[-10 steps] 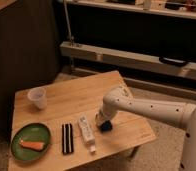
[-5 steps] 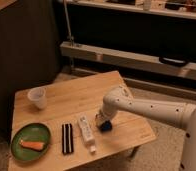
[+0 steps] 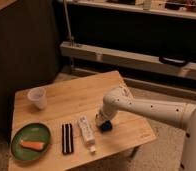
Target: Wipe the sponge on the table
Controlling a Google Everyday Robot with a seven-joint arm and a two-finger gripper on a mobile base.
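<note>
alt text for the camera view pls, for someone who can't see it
A white robot arm reaches down to a low wooden table, its gripper at a small dark blue sponge on the tabletop. Also on the table are a white bottle, a black-and-white striped rectangle, a green plate holding something orange, and a clear cup.

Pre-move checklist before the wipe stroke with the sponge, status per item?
1. Small dark blue sponge on the light slatted wooden table: ok, near its front right part.
2. Hand at the sponge: ok, down at its upper left side.
3. Hold on the sponge secure: cannot tell.
4. Stroke path leftward: not ok, white bottle lies close beside the sponge.
5. Stroke path rightward and back: ok, bare wood.
6. Translucent cup and round green plate out of the way: ok, far left.
</note>
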